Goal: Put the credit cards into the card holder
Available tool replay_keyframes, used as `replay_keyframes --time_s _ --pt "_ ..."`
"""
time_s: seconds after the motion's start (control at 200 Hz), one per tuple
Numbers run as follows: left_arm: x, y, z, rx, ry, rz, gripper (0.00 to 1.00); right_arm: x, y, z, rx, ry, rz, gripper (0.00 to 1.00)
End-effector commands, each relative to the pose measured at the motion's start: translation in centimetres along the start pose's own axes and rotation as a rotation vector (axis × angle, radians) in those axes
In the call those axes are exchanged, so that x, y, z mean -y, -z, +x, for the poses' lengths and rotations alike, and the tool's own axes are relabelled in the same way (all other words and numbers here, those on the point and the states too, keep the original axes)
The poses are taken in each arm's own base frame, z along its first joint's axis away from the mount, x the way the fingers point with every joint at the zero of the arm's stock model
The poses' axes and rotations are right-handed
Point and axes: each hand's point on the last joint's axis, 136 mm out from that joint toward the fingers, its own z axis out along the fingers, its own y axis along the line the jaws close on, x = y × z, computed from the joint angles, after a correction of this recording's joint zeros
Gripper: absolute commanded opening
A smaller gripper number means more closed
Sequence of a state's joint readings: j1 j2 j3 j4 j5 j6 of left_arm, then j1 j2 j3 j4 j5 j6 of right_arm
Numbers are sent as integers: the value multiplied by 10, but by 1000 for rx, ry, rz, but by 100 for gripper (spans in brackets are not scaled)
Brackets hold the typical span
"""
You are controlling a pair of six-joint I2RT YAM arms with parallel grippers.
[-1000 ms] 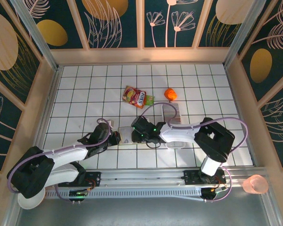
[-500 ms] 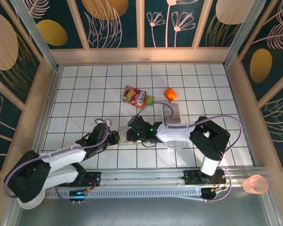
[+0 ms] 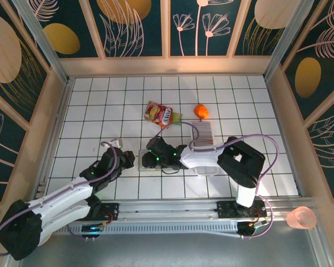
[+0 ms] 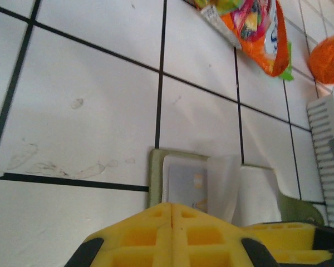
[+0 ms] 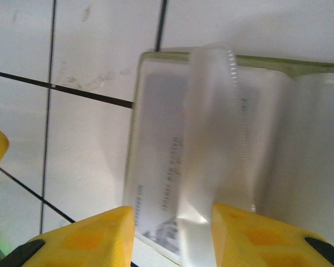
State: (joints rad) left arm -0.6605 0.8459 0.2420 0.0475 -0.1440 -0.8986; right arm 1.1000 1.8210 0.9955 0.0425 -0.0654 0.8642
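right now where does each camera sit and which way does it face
Top external: above and behind the arm bases, looking down at the table; both arms show, left hand and right hand close together mid-table.
Left wrist: on the left arm, low, facing away over the open card holder toward a snack packet; its shut fingers at the bottom.
Right wrist: close above the card holder, looking down; its fingers apart.
Shared: both wrist views show the clear sleeve.

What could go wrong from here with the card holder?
The right hand, open, straddles a clear sleeve of the holder; closing might crumple it or drag the holder. The left hand, shut and raised to the left of the holder, is not pinning it, so it could slide.
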Motion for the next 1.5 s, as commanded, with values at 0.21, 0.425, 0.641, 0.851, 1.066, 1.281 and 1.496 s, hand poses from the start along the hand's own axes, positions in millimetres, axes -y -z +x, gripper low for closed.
replay_keyframes --time_s 0.21,0.425,0.641,0.851,1.066,1.281,1.496 --pt "-27 9 3 33 49 -85 0 -52 0 -18 62 28 -143 41" --pt "-32 15 -2 63 61 -112 0 -73 -3 -32 95 56 -190 41" --pt "-31 23 -10 106 76 -95 0 -99 2 -56 144 125 -190 41" --pt "-16 14 1 24 38 -37 2 -40 43 -56 239 71 14 43" --pt "5 0 12 -53 16 45 7 34 69 -16 212 -44 166 58" --pt "0 -6 14 -56 8 15 12 58 58 1 173 -76 220 56" --pt "-6 -6 18 -61 5 4 19 59 43 5 140 -69 229 53"
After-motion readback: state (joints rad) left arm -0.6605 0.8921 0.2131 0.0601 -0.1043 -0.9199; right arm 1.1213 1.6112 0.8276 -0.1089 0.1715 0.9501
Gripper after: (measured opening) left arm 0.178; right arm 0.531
